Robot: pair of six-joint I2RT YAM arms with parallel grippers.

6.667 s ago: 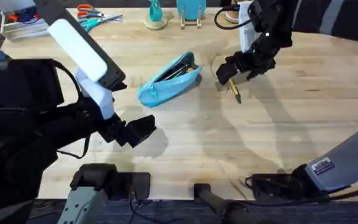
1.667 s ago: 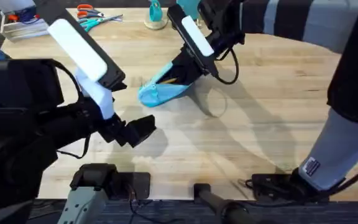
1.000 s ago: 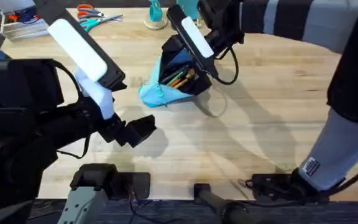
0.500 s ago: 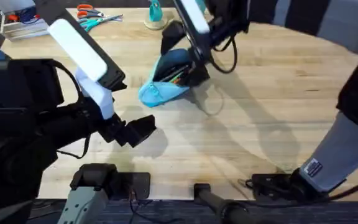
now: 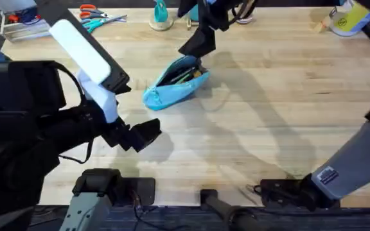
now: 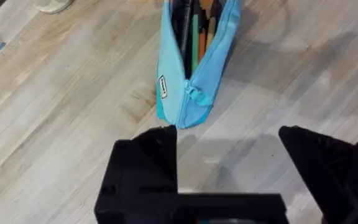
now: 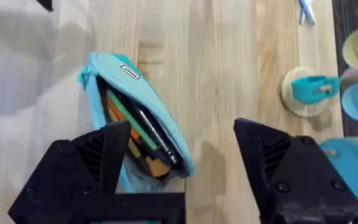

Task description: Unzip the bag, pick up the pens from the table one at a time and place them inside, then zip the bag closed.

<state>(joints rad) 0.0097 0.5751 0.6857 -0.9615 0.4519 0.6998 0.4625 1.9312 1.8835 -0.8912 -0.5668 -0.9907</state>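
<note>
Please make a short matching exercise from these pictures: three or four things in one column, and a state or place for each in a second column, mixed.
Things:
1. bag
2. pens
3. left tool
4. scissors

States or places:
A. open, holding nothing
B. at the table's far left corner
C. unzipped, lying on the table
D. inside the pouch

Pairs: 1-C, 2-D, 3-A, 4-B

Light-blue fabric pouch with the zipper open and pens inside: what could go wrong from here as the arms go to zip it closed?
1. The light-blue fabric pouch lies unheld, both the left gripper and the right gripper open, so tugging the zipper pull may drag the whole pouch.
2. The green, orange and black pens sit high in the gaping mouth; the slider could jam on them.
</note>
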